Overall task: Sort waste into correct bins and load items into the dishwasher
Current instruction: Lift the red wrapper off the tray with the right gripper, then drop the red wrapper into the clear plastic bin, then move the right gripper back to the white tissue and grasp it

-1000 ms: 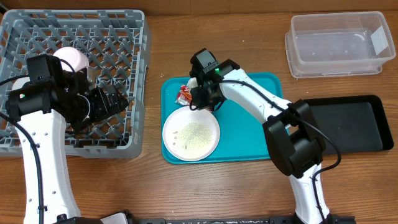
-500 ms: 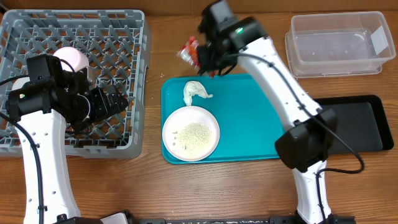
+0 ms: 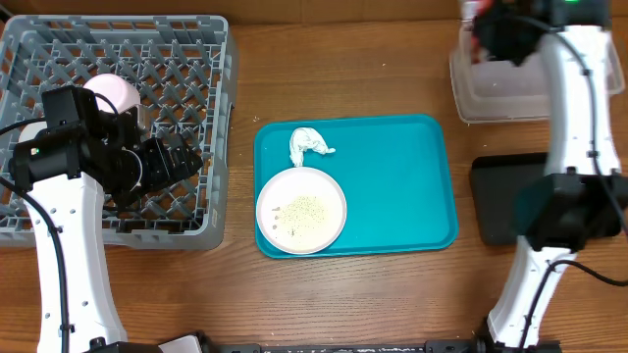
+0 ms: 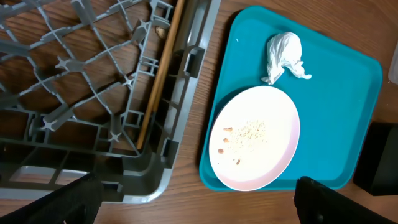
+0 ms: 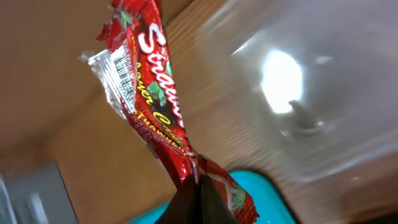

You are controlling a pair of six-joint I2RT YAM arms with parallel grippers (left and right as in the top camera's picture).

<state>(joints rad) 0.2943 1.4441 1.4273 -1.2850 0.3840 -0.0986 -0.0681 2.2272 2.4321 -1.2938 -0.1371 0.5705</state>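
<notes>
Red wrapper (image 5: 152,102), crinkly film, pinched by right pincer (image 5: 196,198); left pincer (image 4: 199,202) spread wide.

The right arm (image 3: 574,118) hides much of the black tray (image 3: 496,201) and crosses the clear tub (image 3: 500,98), which is blurred in the wrist view. The red wrapper's (image 5: 155,106) lower end sticks out past the right pincer's tips.

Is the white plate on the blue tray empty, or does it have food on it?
Not empty. The plate has small tan and brown crumbs scattered across its middle, clear in the left wrist view too.
</notes>
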